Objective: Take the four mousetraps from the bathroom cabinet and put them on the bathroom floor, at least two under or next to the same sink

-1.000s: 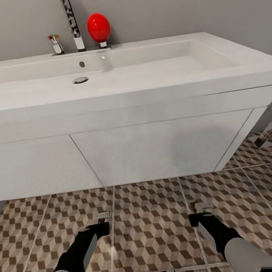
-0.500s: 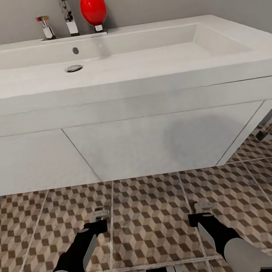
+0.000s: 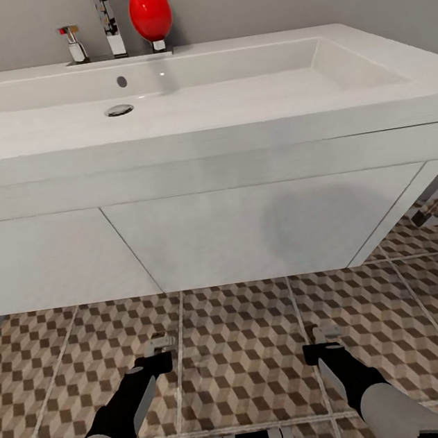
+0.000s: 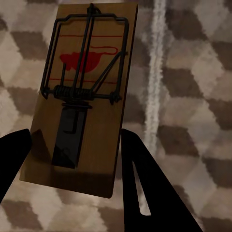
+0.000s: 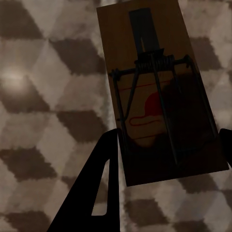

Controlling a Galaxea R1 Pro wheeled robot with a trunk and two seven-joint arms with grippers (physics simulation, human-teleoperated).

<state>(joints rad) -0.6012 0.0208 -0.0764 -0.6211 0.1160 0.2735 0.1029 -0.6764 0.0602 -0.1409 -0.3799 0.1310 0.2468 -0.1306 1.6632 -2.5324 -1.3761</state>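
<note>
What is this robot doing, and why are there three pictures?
It is a pretend robot inside a computer game world. The big picture is from its head, looking down at a white bathroom sink and the patterned bathroom floor. Its two arms reach forward. The other two pictures come from little cameras near each hand-like part. The left end effector holds a wooden mousetrap between its dark fingers. The right end effector holds another mousetrap. Both traps hang above the floor tiles, in front of the sink.
</note>
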